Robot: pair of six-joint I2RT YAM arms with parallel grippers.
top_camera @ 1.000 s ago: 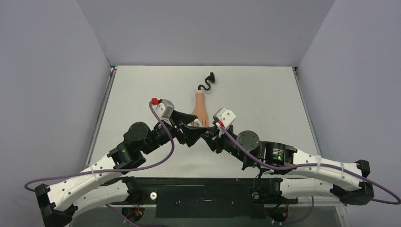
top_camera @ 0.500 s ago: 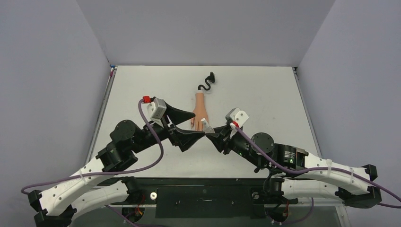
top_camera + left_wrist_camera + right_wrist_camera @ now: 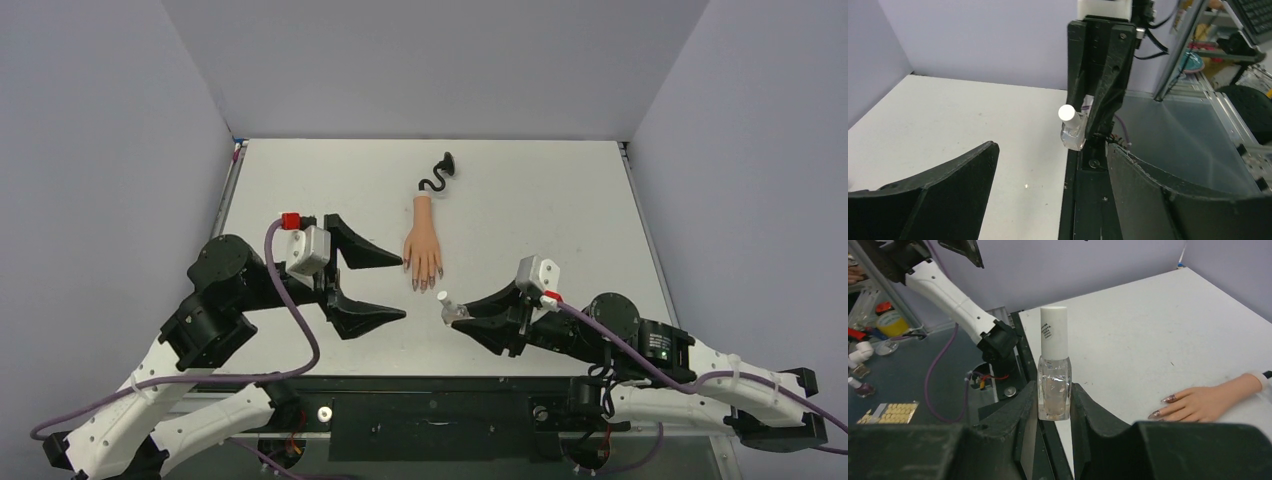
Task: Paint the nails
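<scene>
The peach mannequin hand (image 3: 423, 248) lies flat mid-table, its curly black stem (image 3: 438, 178) behind it. Its dark purplish nails (image 3: 424, 284) point toward the near edge and also show in the right wrist view (image 3: 1168, 399). My right gripper (image 3: 458, 312) is shut on the clear polish bottle (image 3: 1054, 390), which stands upright with its white cap (image 3: 1054, 332) on, just right of the nails. My left gripper (image 3: 403, 288) is open and empty, left of the nails. The bottle (image 3: 1071, 131) shows ahead of it in the left wrist view.
Grey walls close the table on three sides. The black frame rail (image 3: 430, 385) runs along the near edge under both arms. A purple cable (image 3: 300, 330) loops off the left wrist.
Both arms have drawn back from the mannequin hand. The left gripper moved left. The right gripper moved right and toward the near edge with the bottle.
</scene>
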